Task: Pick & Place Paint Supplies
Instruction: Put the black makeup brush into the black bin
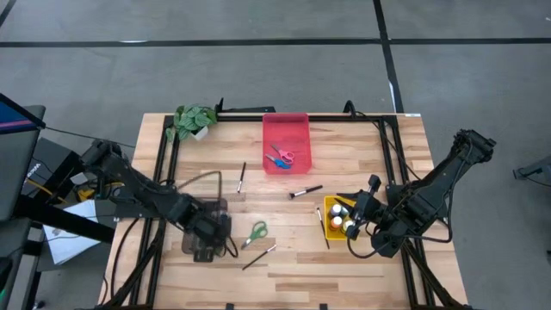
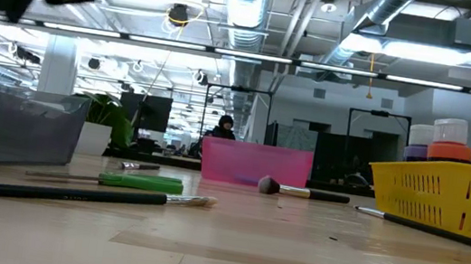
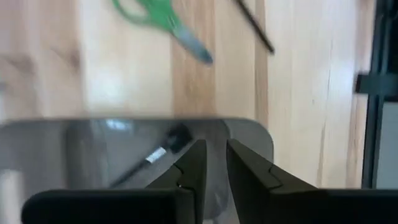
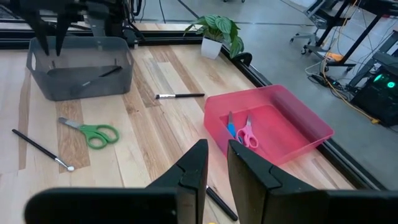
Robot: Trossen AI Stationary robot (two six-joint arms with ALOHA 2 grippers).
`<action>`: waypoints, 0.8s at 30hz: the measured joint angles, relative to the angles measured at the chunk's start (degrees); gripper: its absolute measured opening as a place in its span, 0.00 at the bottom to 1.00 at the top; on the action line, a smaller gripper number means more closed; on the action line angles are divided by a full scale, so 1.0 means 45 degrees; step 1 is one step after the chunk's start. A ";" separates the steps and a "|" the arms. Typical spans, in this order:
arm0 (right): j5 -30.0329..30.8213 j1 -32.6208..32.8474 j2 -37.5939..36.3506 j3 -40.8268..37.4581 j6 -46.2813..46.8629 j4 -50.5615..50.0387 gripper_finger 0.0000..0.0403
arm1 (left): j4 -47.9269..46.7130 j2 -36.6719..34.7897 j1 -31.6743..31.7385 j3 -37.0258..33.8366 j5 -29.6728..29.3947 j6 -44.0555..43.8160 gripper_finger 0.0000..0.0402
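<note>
- No readable writing or brand on anything I can see; the print on the brush handle in the low view is too small to make out.
- Left gripper (image 1: 207, 237) sits over the grey tray (image 1: 191, 245) at the table's (image 1: 344, 267) front left; fingers nearly together w/ a thin gap, pinching nothing.
- Left wrist view shows one brush (image 3: 163, 149) lying inside the grey tray, which the high view hides under the arm.
- Green scissors (image 1: 256, 232) lie on the table just beside the grey tray, a dark-handled brush (image 1: 258, 257) close by.
- Right gripper (image 1: 372, 191) is by the yellow tray (image 1: 327, 207); fingers close w/ a small gap, empty.
- Paint bottles (image 1: 340, 220) stand in the yellow tray; low view shows their caps over its rim.
- Red tray (image 1: 286, 138) holds pink scissors (image 4: 249, 134) & blue scissors (image 4: 231, 130); right wrist view separates the two.
</note>
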 joint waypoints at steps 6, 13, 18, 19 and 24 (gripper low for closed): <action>0.0053 -0.0104 0.0000 0.0000 0.0039 -0.0006 0.14 | 0.1935 -0.1726 0.0908 0.0137 -0.3950 0.1567 0.14; 0.0083 -0.0423 0.0000 0.0005 0.0716 -0.0508 0.14 | 0.6385 -0.2591 0.2750 0.0147 -0.6558 0.4793 0.14; 0.0083 -0.0572 0.0000 0.0005 0.0758 -0.0534 0.14 | 0.7524 -0.2212 0.4311 0.0150 -0.6416 0.5538 0.14; 0.0084 -0.0573 0.0000 0.0005 0.0758 -0.0534 0.14 | 0.7364 -0.2102 0.4701 0.0130 -0.6402 0.5295 0.14; 0.0078 -0.0573 0.0000 0.0005 0.0782 -0.0532 0.14 | 0.5944 -0.1008 0.6696 0.0152 -0.5058 0.3021 0.14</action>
